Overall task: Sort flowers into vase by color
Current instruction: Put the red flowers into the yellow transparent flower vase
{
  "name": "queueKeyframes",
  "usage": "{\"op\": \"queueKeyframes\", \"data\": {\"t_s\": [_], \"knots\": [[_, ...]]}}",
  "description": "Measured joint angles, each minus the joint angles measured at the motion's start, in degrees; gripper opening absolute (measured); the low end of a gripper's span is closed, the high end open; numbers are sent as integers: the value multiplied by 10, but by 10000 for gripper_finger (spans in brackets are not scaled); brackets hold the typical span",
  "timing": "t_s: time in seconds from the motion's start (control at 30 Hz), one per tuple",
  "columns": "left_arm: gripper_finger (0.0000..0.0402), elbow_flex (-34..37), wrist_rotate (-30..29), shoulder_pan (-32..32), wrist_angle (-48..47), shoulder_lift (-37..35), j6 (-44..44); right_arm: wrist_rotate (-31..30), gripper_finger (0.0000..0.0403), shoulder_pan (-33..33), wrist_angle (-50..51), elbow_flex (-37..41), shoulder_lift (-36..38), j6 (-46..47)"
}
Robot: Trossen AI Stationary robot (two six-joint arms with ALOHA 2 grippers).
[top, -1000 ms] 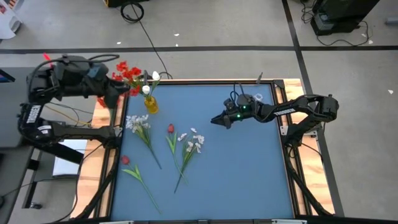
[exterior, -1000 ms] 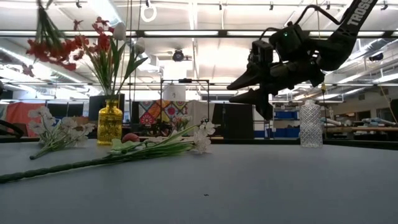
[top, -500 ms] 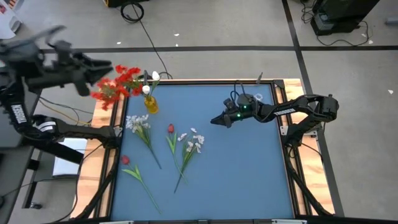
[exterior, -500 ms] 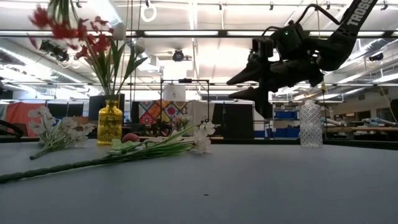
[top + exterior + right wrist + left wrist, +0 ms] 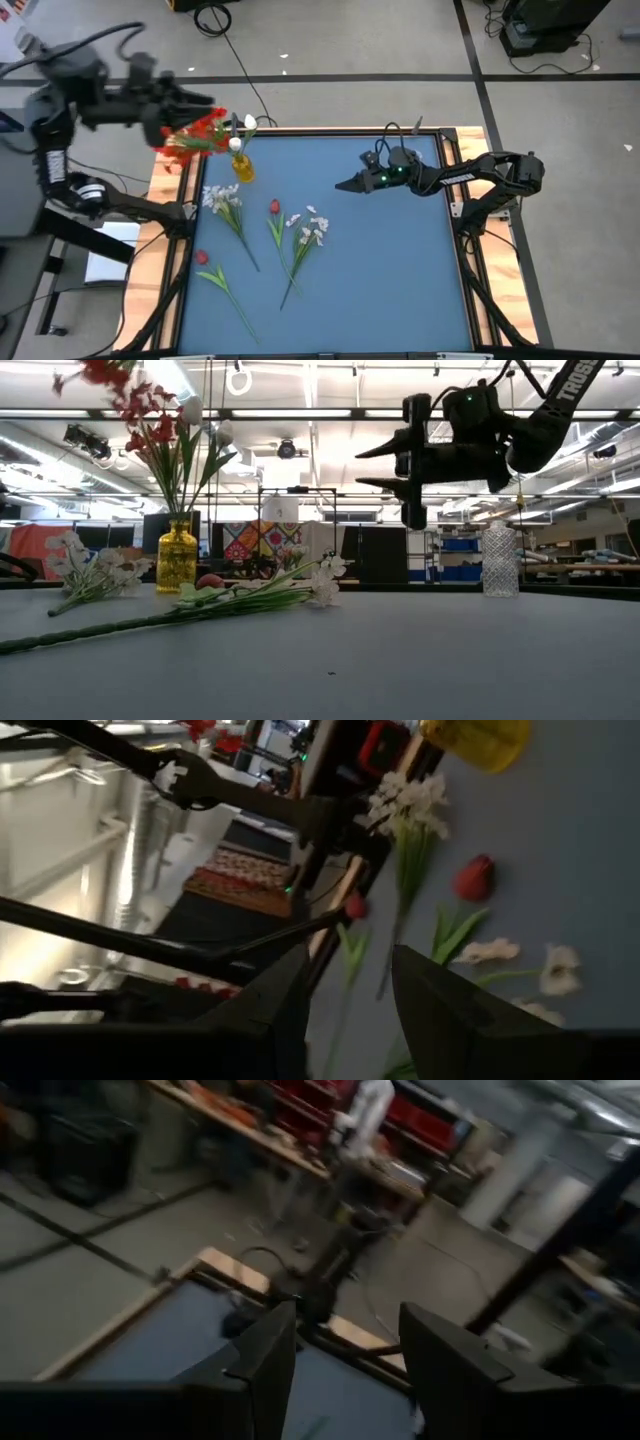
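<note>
Flowers [image 5: 268,225] at center left wait; yellow vase [image 5: 242,165] holds some. My left gripper [image 5: 205,103] grips red flowers [image 5: 195,137]; right gripper [image 5: 345,184] gapes empty.

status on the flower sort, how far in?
Done: the yellow vase at the table's back left already holds red flowers and two white blooms. In hand: the left gripper hovers over that vase holding a red spray. Left: four stems lie on the mat, two white, two red. The clear vase looks empty. The right gripper hangs open over the mat.
</note>
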State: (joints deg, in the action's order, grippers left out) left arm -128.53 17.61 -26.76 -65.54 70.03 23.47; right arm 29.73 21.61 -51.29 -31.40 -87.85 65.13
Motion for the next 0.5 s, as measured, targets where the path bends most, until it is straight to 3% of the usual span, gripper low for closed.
{"op": "queueKeyframes", "data": {"t_s": [0.17,0.5], "knots": [[183,0,70,0,89,35,15,32,152,-8,-1,-17,0,42],[183,0,106,34,226,78,26,66,154,-30,-1,-58,0,51]]}}
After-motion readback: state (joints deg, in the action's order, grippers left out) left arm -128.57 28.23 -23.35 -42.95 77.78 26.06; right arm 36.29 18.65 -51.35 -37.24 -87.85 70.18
